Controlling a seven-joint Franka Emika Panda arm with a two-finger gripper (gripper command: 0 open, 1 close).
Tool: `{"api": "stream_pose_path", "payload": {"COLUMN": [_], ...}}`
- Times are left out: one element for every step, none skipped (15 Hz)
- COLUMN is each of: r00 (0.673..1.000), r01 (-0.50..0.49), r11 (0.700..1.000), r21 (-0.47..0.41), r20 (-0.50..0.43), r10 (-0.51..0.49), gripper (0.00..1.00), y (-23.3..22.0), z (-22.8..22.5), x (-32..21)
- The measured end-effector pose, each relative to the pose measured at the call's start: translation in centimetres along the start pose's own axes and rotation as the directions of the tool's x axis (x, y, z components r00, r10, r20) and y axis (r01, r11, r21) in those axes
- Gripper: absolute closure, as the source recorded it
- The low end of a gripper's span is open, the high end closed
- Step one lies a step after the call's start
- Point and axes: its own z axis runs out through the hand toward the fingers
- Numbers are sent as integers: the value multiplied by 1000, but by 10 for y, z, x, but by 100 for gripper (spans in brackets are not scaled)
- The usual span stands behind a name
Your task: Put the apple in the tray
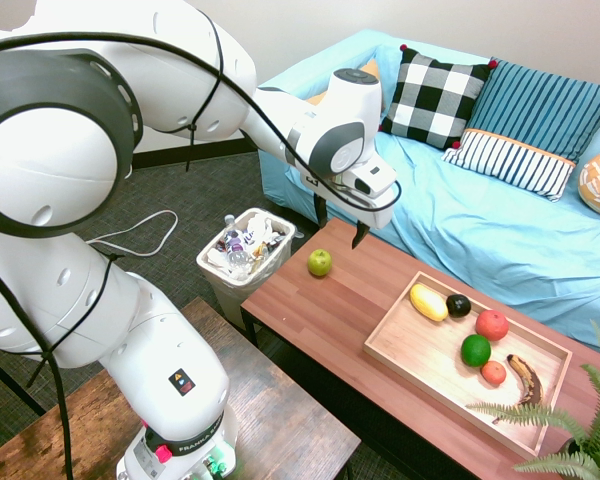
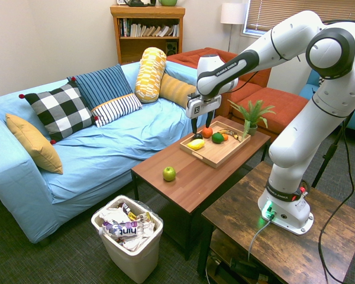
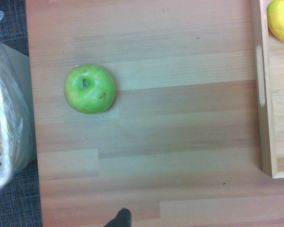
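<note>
Apple (image 1: 319, 263): on the counter (image 2: 160, 160), near the end by the bin (image 1: 246, 252), outside the tray (image 1: 385, 333).
End effector (image 1: 341, 226): open and empty, above the counter, between apple and tray.
Roll risk: a fingertip meeting the round apple off-centre could send it over the edge into the bin or onto the floor.
Grip risk: closing too high on the curved skin could squeeze it out.
Tray: banana (image 1: 527, 380), lemon (image 1: 429, 302), avocado (image 1: 476, 350) and reddish fruits inside; a low carry could clip the rim, a crowded drop could bounce.
Sofa (image 2: 100, 154): alongside the counter.
</note>
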Motion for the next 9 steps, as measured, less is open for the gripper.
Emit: {"api": "stream_pose_path", "payload": {"r00": [1000,1000,1000,999,999,999,999,999,998], "r01": [-1,-9,-15,-21,-25,-28,-29,-32,-38], "r11": [1000,1000,1000,1000,1000,1000,1000,999,999], "r21": [0,-1,6,11,11,9,7,3,-2], "r20": [-1,-7,-16,-25,-31,-36,-39,-44,-50], "r10": [1,9,15,22,26,28,29,32,38], "gripper": [0,0,0,0,0,0,0,0,0], "y": [-1,-3,-9,-17,-28,-41,-55,-69,-83], "z": [0,1,2,8,16,27,40,53,67], "x": [0,-2,-4,-9,-15,-22,-29,-34,-38]}}
